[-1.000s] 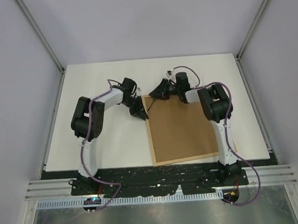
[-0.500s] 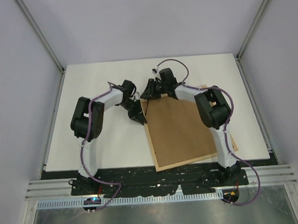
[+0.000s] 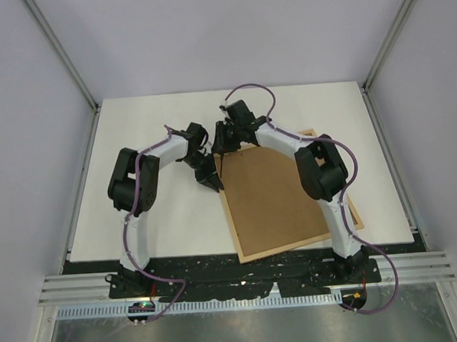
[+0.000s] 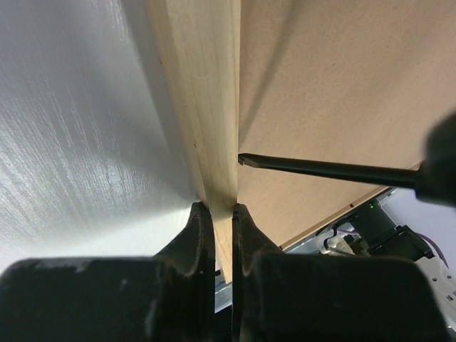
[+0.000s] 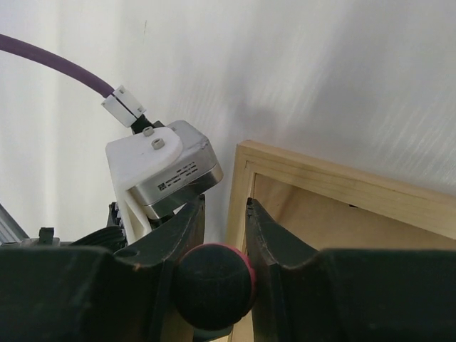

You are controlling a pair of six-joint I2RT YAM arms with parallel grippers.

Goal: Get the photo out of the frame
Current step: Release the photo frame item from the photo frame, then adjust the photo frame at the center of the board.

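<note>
A large rectangular picture frame (image 3: pixel 279 195) of thin light wood strips lies back-up on the white tabletop (image 3: pixel 149 121), right of centre. Its brown fibreboard back faces the overhead camera. It sits slightly askew, with its near edge close to the arm bases and its far left corner just beside both end effectors.

The left end effector (image 3: pixel 211 178) meets the frame's left edge near that far corner. In the left wrist view, this end effector (image 4: pixel 219 208) has its two black fingers (image 4: pixel 198 231) drawn close together. They are clamped on either side of the pale wood strip (image 4: pixel 203 92), which runs away from them between white tabletop on the left and brown board on the right.

The right end effector (image 3: pixel 221 141) reaches over from the far side and hovers at the same corner. In the right wrist view, this end effector (image 5: pixel 224 206) has its fingers pinched on a small screwdriver (image 5: pixel 214 278) with a rounded dark handle edged in red. The frame's corner (image 5: pixel 320 182) lies just beyond and to the right of the fingers. The other arm's white and silver camera housing (image 5: pixel 160 167) lies to the left.

From the left wrist, the screwdriver's thin black shaft (image 4: pixel 320 169) crosses the brown board from the right. Its flat tip rests where the board meets the inner side of the wood strip, just ahead of the clamped left fingers.
</note>
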